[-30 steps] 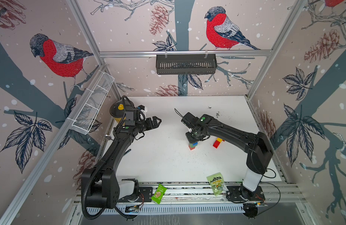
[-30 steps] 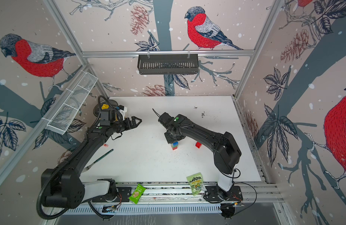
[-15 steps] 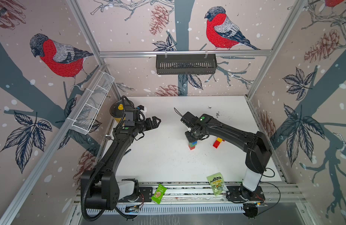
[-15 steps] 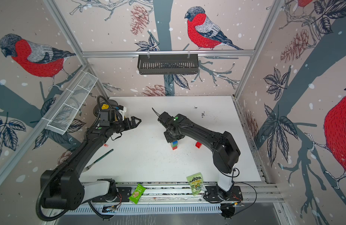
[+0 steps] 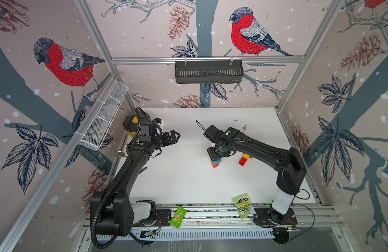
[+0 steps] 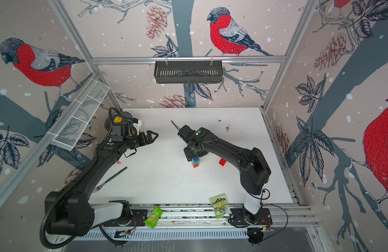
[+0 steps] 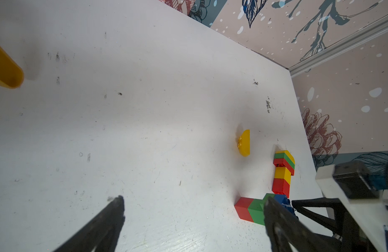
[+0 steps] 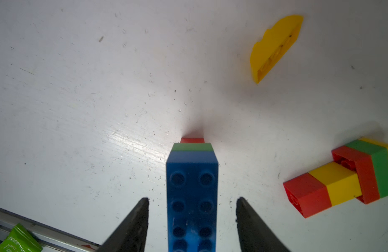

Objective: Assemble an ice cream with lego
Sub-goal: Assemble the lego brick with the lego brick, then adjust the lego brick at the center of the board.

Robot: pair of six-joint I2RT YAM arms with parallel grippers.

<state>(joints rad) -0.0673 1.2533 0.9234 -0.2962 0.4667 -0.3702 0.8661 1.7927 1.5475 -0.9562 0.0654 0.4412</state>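
Brick stack point(image 5: 216, 162): red at the foot, green, then blue on top, upright near the middle of the table point(image 5: 180, 183). Long axis vertical. The blue brick point(image 8: 192, 170) has an oblong studded top that runs lengthwise between the fingers in the right wrist view.

Right gripper point(image 8: 192, 199) directly above it, pointing down. Jaws spread, one along each long side of the blue brick, bare gap on both sides. Pinching nothing.

Second lego piece point(image 8: 345, 176) lies on its side just beside the stack, toward the right edge: red-and-yellow stem, wider red, green and yellow head.

Yellow half-round brick point(image 8: 276, 48) lies loose toward the back edge from the stack. Its hollow underside faces sideways, so it seems tipped over. Hidden under the right arm in both top views.

Left gripper point(image 5: 174, 137) well apart, toward the left edge, above the table, jaws spread wide, empty.

Judgement: the stack lacks a rounded top, so the half-round is likely next. It lies back and rightward of the right hand, much the nearer arm, and may need righting first.
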